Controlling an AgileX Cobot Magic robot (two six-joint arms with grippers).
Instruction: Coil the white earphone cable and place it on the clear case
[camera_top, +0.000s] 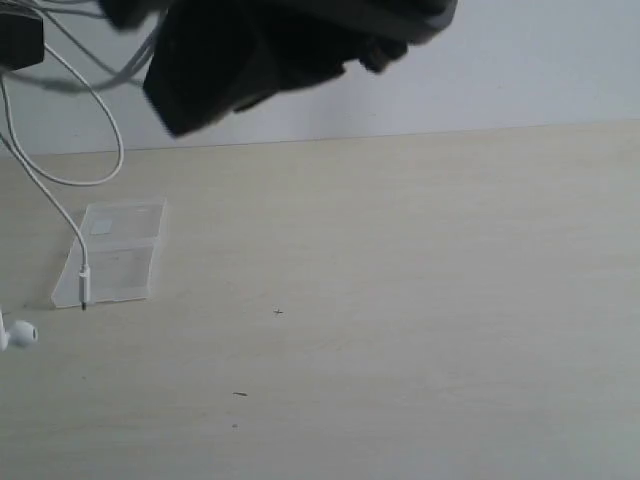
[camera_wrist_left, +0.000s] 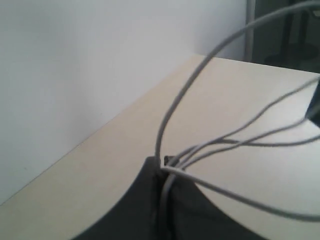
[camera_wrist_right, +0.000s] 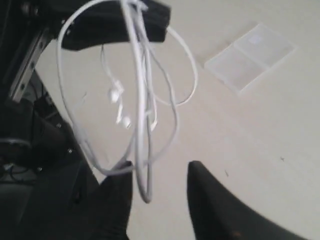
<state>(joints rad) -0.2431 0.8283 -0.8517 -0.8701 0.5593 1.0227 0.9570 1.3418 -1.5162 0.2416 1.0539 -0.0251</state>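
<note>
The white earphone cable (camera_wrist_right: 142, 100) hangs in several loose loops from my left gripper (camera_wrist_left: 167, 162), which is shut on the bunched strands. That gripper sits high at the exterior view's left edge (camera_top: 12, 40). One strand drops to the plug (camera_top: 84, 285), which dangles over the clear case (camera_top: 112, 250); the case lies flat on the table. An earbud (camera_top: 20, 333) hangs at the far left. My right gripper (camera_wrist_right: 160, 172) stands open under the bundle. The lowest loop hangs between its jaws, close to one finger (camera_wrist_right: 122, 182). Both earbuds (camera_wrist_right: 116, 93) dangle below the loops.
A blurred black arm (camera_top: 300, 45) fills the top of the exterior view. The pale wooden table (camera_top: 420, 300) runs back to a white wall (camera_top: 540, 70). The clear case (camera_wrist_right: 250, 52) lies beyond the bundle in the right wrist view.
</note>
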